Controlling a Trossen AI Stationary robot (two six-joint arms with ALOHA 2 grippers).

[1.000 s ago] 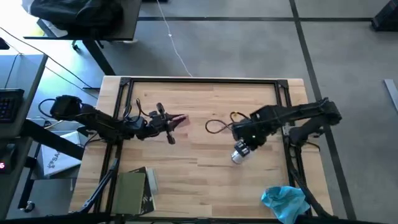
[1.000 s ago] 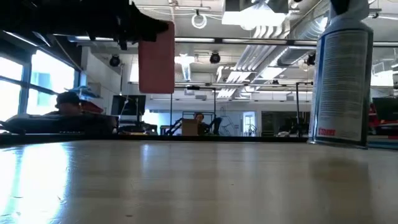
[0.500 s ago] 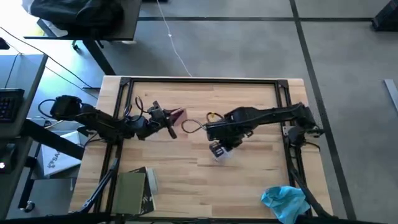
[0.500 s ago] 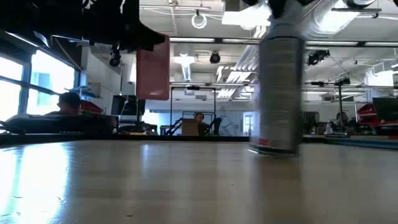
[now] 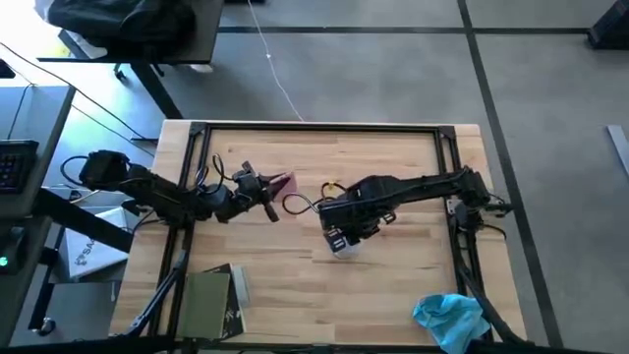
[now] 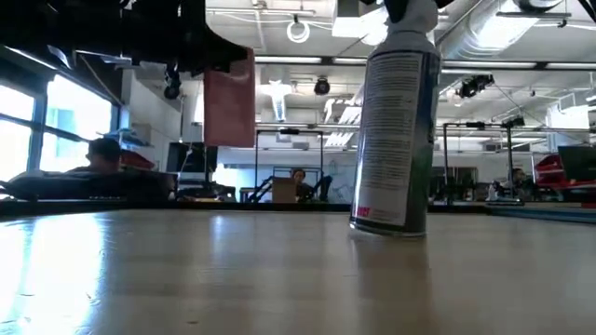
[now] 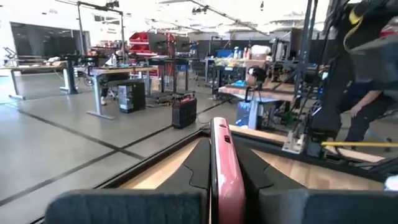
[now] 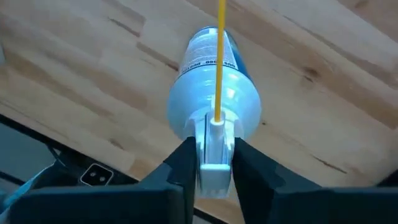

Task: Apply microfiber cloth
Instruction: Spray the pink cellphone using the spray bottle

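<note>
Right claw (image 5: pixel 341 239) pinches the spray can's (image 6: pixel 395 130) nozzle; left claw (image 5: pixel 273 187) clamps the pink phone (image 6: pixel 229 99) beside it. Microfiber cloth (image 5: pixel 450 319) lies well apart from the can, so I should set the can down upright first.

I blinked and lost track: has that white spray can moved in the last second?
Yes. The right gripper carried the can leftward across the table, away from the blue cloth, toward the left gripper.

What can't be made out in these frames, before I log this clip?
- Blue cloth: high view, cut off by the bottom edge; missing from the low view.
- Spray can: low view, top cut off by the upper edge; label print too small to read.
- Pink object in the left gripper: edge-on in the left wrist view, so what it is stays unclear.
- Right gripper: holds the can's nozzle.
</note>
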